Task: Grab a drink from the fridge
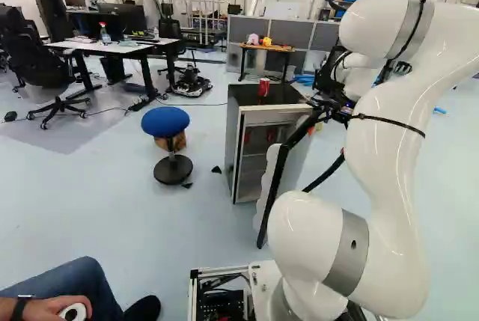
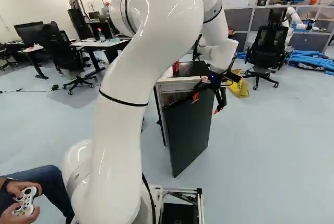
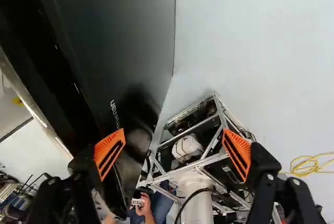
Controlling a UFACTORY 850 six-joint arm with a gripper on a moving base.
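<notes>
gripper (image 2: 205, 104) spread wide by the fridge door (image 2: 189, 132); left base view alone shows a blue stool seat (image 1: 165, 120).

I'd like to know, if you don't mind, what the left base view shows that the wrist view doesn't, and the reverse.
Only the left base view: the blue stool and the red can standing on top of the fridge.

Only the wrist view: the yellow cable on the floor, and the dark outer face of the fridge door.

Both: the fridge door, the gripper, part of the base frame and the controller in a person's grasp.
</notes>
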